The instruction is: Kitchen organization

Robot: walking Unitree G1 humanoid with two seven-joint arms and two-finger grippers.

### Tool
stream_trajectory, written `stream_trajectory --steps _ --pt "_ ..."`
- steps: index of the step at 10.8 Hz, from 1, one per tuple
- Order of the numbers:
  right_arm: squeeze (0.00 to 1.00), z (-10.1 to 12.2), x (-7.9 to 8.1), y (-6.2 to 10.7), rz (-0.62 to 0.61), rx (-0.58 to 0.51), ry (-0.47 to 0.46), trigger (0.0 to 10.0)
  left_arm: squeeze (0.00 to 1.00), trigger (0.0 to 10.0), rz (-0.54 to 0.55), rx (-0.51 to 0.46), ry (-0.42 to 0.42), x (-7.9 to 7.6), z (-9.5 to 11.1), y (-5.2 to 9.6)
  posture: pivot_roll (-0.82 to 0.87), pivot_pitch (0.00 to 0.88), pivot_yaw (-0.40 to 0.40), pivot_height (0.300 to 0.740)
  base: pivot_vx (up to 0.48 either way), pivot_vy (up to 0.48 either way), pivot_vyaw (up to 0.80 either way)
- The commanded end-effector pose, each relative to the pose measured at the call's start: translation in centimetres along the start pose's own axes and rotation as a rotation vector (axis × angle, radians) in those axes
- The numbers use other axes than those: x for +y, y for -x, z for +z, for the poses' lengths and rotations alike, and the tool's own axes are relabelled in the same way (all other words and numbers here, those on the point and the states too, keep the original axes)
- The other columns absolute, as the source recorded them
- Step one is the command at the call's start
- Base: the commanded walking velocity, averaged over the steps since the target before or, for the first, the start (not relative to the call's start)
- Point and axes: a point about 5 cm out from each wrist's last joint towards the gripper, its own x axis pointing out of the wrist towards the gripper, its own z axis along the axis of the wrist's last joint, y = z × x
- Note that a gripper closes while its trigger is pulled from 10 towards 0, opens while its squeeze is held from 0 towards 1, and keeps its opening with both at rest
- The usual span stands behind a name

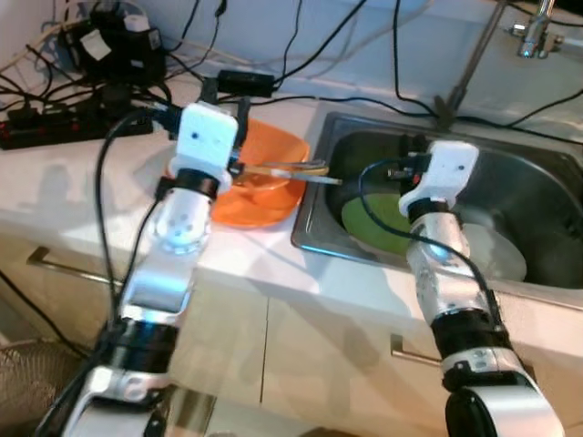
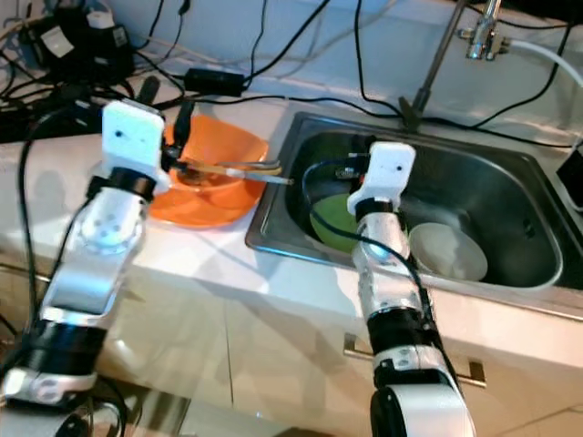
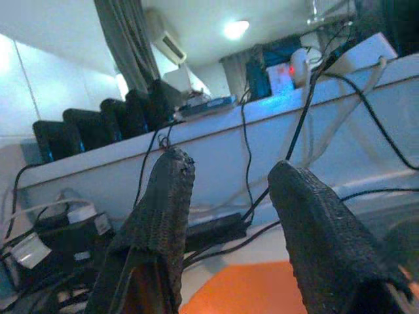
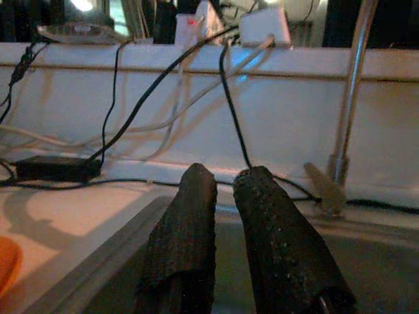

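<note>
An orange bowl [image 1: 273, 150] sits on an orange plate [image 1: 260, 208] on the white counter, beside the sink. Chopsticks [image 1: 291, 169] lie across the bowl, their tips reaching over the sink rim [image 1: 314, 238]. In the basin lie a green plate [image 1: 378, 223] and a white dish [image 1: 496, 250]. My left gripper [image 3: 229, 170] hovers over the back of the orange bowl, open, with nothing between its fingers. My right gripper [image 4: 226, 175] is above the left part of the basin, over the green plate, shut with nothing in it.
A power strip [image 1: 55, 123], a black adapter [image 1: 244, 82] and many cables clutter the counter behind the bowl and sink. The faucet [image 1: 537, 32] stands at the back right. Cabinet doors with handles [image 1: 55, 264] are below, and a wire basket [image 1: 27, 364] at the lower left.
</note>
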Motion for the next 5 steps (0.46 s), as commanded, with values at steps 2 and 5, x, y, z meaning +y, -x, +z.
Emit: stream_trajectory --steps 2,5 --pt "0.0 0.5 -0.2 0.2 -0.017 -0.028 -0.006 10.0 0.0 10.0 -0.019 -0.059 -0.011 -0.6 0.7 -0.7 0.21 0.0 -0.04 0.74 0.0 0.0 0.0" --pt "0.0 0.1 0.9 0.5 0.022 -0.01 -0.012 10.0 0.0 10.0 0.0 -0.074 -0.011 -0.3 0.4 -0.8 0.23 0.0 -0.04 0.74 0.0 -0.314 0.0"
